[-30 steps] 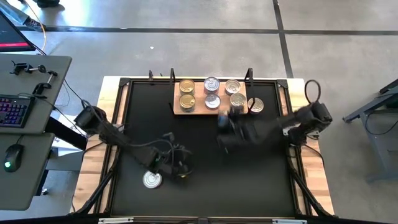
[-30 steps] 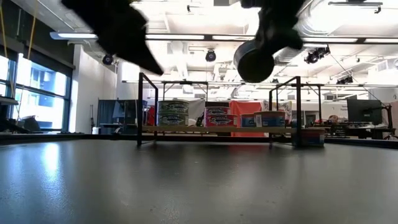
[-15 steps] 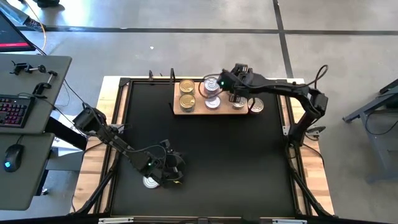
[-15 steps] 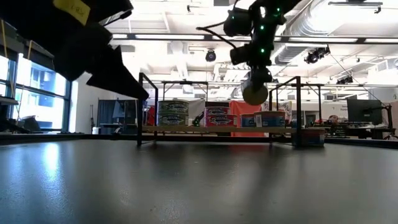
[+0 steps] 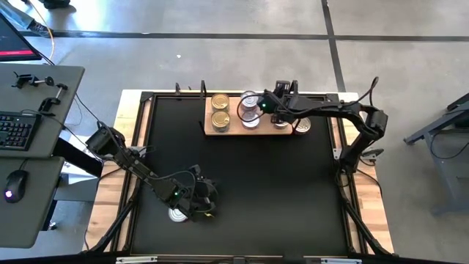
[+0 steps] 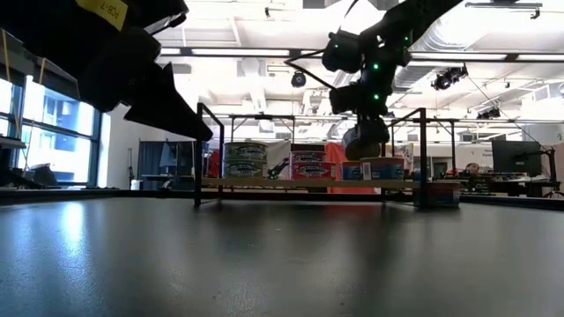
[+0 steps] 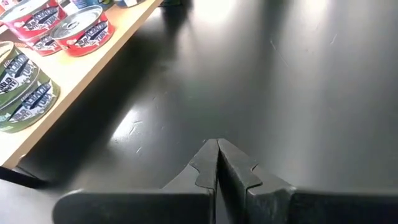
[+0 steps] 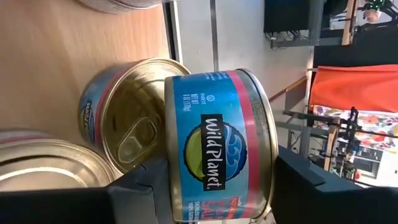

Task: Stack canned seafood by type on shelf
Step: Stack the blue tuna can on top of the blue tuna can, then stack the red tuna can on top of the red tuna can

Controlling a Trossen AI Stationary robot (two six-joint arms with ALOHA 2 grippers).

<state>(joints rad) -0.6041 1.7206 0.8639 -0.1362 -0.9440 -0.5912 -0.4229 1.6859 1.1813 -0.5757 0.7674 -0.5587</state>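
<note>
The shelf is a pale wood board at the mat's far side. Tins of canned seafood stand on it: gold-lidded ones at its left, silver-lidded ones in the middle, red ones and green ones. My right gripper is over the shelf's right part, shut on a blue tin just above another blue tin that stands on the board. My left gripper is shut and empty over the mat near its near-left part, beside a loose silver-lidded tin. My right gripper pinches the blue tin between its two fingers, one finger on the flat end facing the shelf and the other on the opposite flat end. The label wall faces the wrist. The tin hangs clear of the shelf, above the lower blue tin's lid.
A black mat covers the table inside a black frame. One silver-lidded tin stands just off the shelf's right end. Black uprights rise at the shelf's ends. A desk with a keyboard stands left of the table.
My right gripper has carried the blue tin from over the mat's middle right to the far edge, and now holds it over the shelf's right part, lower than before. My left gripper has sunk toward the mat and shifted a little toward the near edge, staying shut.
</note>
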